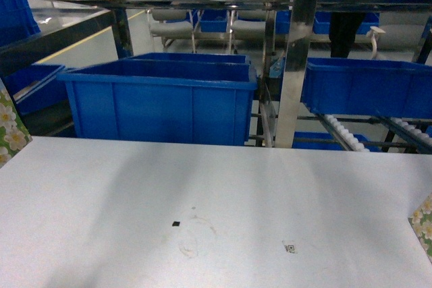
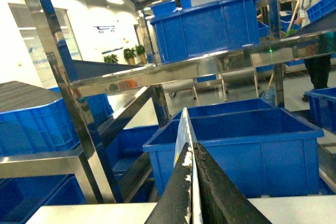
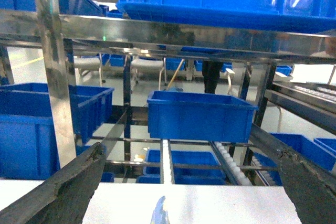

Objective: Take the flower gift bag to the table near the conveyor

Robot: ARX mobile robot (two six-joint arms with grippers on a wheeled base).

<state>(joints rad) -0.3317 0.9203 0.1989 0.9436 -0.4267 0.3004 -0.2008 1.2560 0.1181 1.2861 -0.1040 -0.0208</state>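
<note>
A flower gift bag (image 1: 9, 129) printed with daisies shows at the left edge of the head view, over the white table (image 1: 216, 207). My left gripper (image 2: 193, 148) is shut on a thin pale paper edge (image 2: 184, 129) of that bag, which sticks up between the black fingers. A second daisy-printed piece (image 1: 424, 226) shows at the right edge. My right gripper (image 3: 191, 150) is open above the table, with a pale-blue paper tip (image 3: 160, 211) low between its fingers, untouched. The conveyor (image 1: 341, 129) with white rollers (image 3: 231, 161) stands just beyond the table's far edge. Neither gripper shows in the head view.
Large blue plastic bins (image 1: 162, 99) stand behind the table, and another blue bin (image 1: 368, 85) rests on the rack. A shiny steel post (image 1: 297, 59) rises at the far edge. A small black code mark (image 1: 290, 248) lies on the table. A person (image 2: 317, 19) stands far behind.
</note>
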